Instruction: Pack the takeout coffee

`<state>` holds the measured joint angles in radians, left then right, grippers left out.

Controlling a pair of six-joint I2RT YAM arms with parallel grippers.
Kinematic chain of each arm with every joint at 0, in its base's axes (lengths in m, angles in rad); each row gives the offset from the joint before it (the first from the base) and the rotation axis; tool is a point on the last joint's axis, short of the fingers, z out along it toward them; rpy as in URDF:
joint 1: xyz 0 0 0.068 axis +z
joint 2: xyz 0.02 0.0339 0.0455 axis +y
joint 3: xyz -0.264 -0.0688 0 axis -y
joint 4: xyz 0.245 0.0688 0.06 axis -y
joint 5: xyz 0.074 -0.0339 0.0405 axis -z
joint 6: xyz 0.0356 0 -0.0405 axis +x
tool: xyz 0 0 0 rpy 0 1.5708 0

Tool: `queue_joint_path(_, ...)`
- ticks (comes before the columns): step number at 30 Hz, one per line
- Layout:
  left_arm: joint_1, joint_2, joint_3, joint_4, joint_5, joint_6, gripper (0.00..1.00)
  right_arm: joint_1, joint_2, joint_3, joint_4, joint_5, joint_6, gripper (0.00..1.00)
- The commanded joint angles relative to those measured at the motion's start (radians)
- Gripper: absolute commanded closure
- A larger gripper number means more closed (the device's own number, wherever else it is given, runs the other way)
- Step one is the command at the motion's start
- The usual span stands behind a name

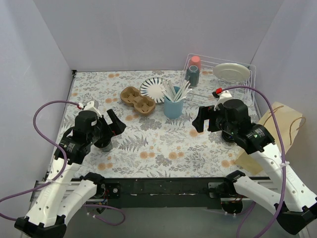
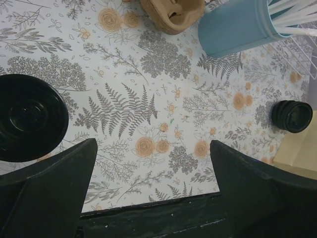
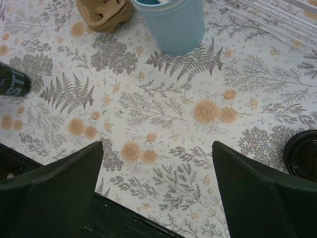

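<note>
Top external view shows a cardboard carrier (image 1: 137, 99) toward the back of the table (image 1: 163, 148) and a paper bag (image 1: 280, 124) at its right edge, probably laid out ready for loading. The left pincer (image 2: 152, 146) and right pincer (image 3: 158, 146) both hang spread wide, holding nothing. One lidded coffee cup (image 2: 29, 116) stands just left of the left pincer. A short stack of black lids stands just right of the right pincer.

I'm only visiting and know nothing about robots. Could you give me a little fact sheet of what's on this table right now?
Left gripper: open, holding nothing
Right gripper: open, holding nothing
Cup carrier: cardboard, no cups in it
Blue cup: upright, holds white sticks
Wire rack: back right, a plate inside
Paper bag: at right edge
</note>
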<state>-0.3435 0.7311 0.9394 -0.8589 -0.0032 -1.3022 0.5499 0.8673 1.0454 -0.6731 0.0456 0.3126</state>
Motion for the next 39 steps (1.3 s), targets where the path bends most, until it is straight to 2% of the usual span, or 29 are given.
queue_joint_path(1,-0.002,-0.009,0.024,-0.032,-0.084,0.0,0.02,-0.002,-0.014,0.027,0.035,0.01,0.019,0.01)
queue_joint_path(7,-0.002,0.045,0.024,-0.084,-0.205,-0.048,0.02,-0.002,-0.037,-0.007,0.046,0.016,0.04,0.03)
queue_joint_path(12,-0.002,0.108,0.019,-0.141,-0.291,-0.077,0.08,-0.001,-0.063,-0.012,0.041,0.001,0.022,0.05)
queue_joint_path(15,-0.002,0.145,0.022,-0.143,-0.302,-0.078,0.22,-0.002,-0.083,-0.019,0.053,-0.084,-0.023,0.07)
queue_joint_path(16,-0.002,0.154,0.024,-0.146,-0.313,-0.083,0.3,-0.002,-0.089,-0.021,0.056,-0.113,-0.038,0.09)
queue_joint_path(18,-0.002,0.188,0.025,-0.163,-0.322,-0.112,0.36,-0.002,-0.091,-0.022,0.061,-0.191,-0.061,0.12)
queue_joint_path(19,-0.002,0.198,0.024,-0.161,-0.323,-0.118,0.46,-0.002,-0.093,-0.024,0.064,-0.203,-0.063,0.13)
queue_joint_path(20,-0.002,0.208,0.022,-0.161,-0.325,-0.124,0.5,-0.002,-0.094,-0.027,0.066,-0.217,-0.061,0.14)
queue_joint_path(22,-0.002,0.241,0.019,-0.161,-0.336,-0.149,0.54,-0.002,-0.099,-0.035,0.073,-0.225,-0.059,0.16)
queue_joint_path(28,0.0,0.345,0.024,-0.111,-0.408,-0.15,0.58,-0.002,-0.129,-0.061,0.086,-0.248,-0.05,0.17)
queue_joint_path(39,-0.002,0.404,-0.021,-0.039,-0.383,-0.151,0.77,-0.002,-0.14,-0.048,0.052,-0.233,-0.072,0.17)
